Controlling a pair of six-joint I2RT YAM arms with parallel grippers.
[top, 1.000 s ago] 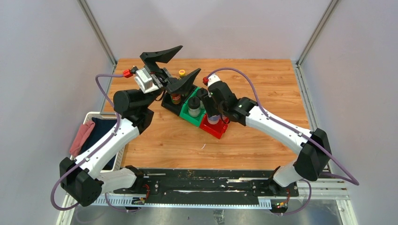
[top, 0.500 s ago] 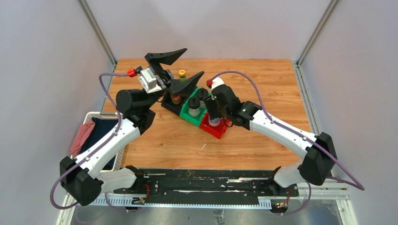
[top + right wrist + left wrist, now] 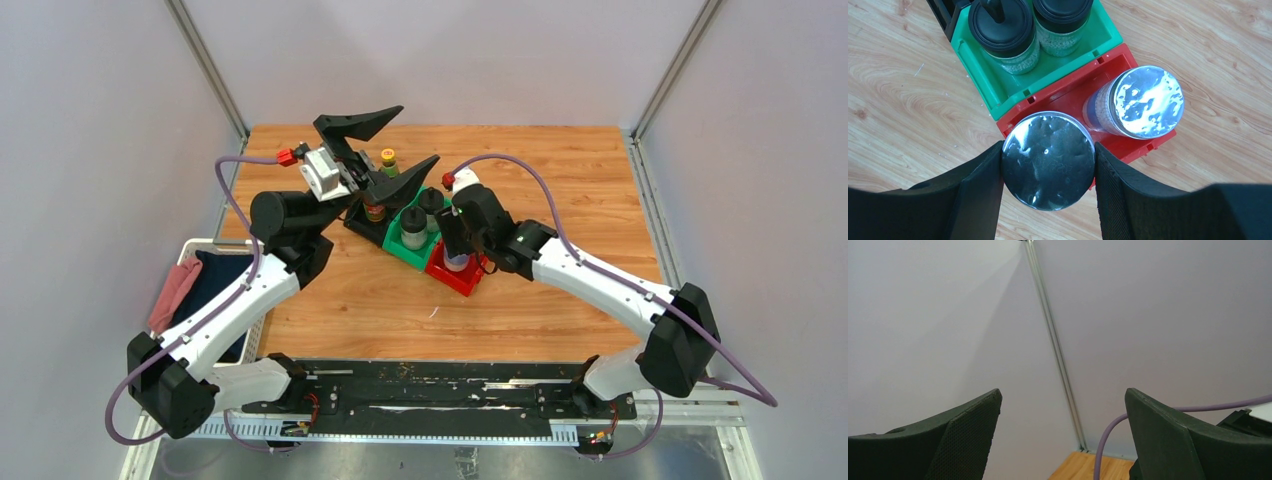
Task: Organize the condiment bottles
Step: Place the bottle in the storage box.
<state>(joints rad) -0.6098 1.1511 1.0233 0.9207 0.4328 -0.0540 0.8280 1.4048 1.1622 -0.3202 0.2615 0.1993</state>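
Right pincer (image 3: 1048, 151): clamped on silver-lidded shaker (image 3: 1048, 170) at red plastic bin (image 3: 1064, 97), beside blue-labelled second shaker (image 3: 1147, 101) | green plastic bin (image 3: 998, 89): both black-capped clear bottles (image 3: 1004, 27) in | black bin (image 3: 355, 222): one red-labelled brown bottle in, yellow-capped bottle behind it | left pincer (image 3: 416, 134): wide, empty.

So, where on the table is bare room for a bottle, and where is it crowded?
Bare wood lies between the red bin and the black rail, and at the far right of the table. It is crowded around the green bin, near the left fingers and right fingers, and by the two bottles at the black bin.
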